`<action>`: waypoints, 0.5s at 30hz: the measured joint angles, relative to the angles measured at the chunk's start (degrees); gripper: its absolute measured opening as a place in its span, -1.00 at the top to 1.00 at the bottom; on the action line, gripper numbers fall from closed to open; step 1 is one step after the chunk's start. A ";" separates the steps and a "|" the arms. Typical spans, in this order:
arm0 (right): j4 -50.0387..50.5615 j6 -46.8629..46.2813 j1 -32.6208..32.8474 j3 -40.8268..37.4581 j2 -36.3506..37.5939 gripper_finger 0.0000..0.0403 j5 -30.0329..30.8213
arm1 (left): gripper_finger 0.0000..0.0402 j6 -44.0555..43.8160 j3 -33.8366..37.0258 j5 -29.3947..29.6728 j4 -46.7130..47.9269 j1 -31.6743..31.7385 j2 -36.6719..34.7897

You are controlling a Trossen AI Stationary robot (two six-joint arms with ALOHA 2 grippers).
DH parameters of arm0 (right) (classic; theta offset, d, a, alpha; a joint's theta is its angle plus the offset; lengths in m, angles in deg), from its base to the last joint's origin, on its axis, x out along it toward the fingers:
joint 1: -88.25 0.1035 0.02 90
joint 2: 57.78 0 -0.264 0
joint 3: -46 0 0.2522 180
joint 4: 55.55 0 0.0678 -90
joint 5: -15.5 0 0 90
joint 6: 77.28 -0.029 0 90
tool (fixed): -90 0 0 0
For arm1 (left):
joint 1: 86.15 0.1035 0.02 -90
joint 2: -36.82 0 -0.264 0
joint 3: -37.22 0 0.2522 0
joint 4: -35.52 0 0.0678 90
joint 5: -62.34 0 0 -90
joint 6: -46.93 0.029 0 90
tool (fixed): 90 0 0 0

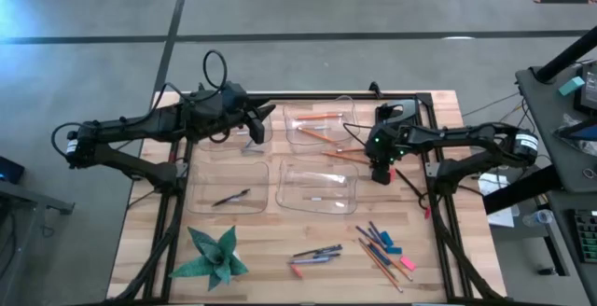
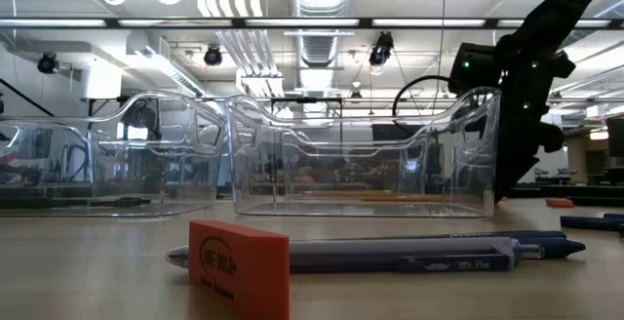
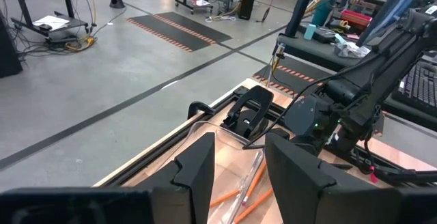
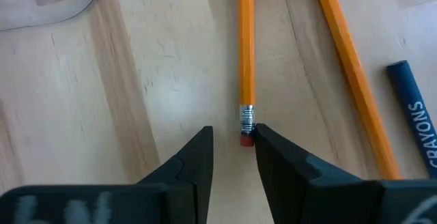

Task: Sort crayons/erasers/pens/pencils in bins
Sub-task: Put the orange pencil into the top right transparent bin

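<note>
My right gripper (image 1: 381, 172) (image 4: 233, 142) points down at the table just right of the bins and is mostly closed. Its fingers stand on either side of the eraser end (image 4: 246, 136) of an orange pencil (image 4: 246, 46), which lies flat on the wood. A second pencil (image 4: 349, 74) and a blue crayon (image 4: 414, 125) lie beside it. My left gripper (image 1: 257, 127) (image 3: 239, 183) hovers open and empty over the far left bin (image 1: 216, 149). The far right bin (image 1: 322, 124) holds pencils, and the near left bin (image 1: 229, 192) holds a pen. My right gripper comes from above, with its fingers along the line of the pencil. One finger (image 4: 268, 142) stands right beside the pencil's eraser end; whether it touches I cannot tell. The other finger is clear of it. The pencil lies flat on the table.
The near right bin (image 1: 317, 189) sits left of my right gripper. At the near edge lie a green paper star (image 1: 215, 255), pens (image 1: 317, 253) and a mixed heap of crayons, pencils and erasers (image 1: 384, 246). A red eraser (image 2: 239, 266) and a pen (image 2: 390, 255) fill the low view's foreground.
</note>
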State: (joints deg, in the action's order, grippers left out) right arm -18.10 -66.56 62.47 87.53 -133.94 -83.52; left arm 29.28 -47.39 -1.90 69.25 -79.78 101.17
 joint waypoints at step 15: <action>1.12 -2.98 0.00 3.87 -2.32 0.51 0.07 | 0.42 -0.11 0.00 -0.77 0.00 -0.04 0.00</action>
State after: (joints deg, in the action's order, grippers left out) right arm -16.98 -69.54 62.47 91.41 -136.26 -83.45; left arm 29.17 -47.39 -2.67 69.25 -79.82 101.17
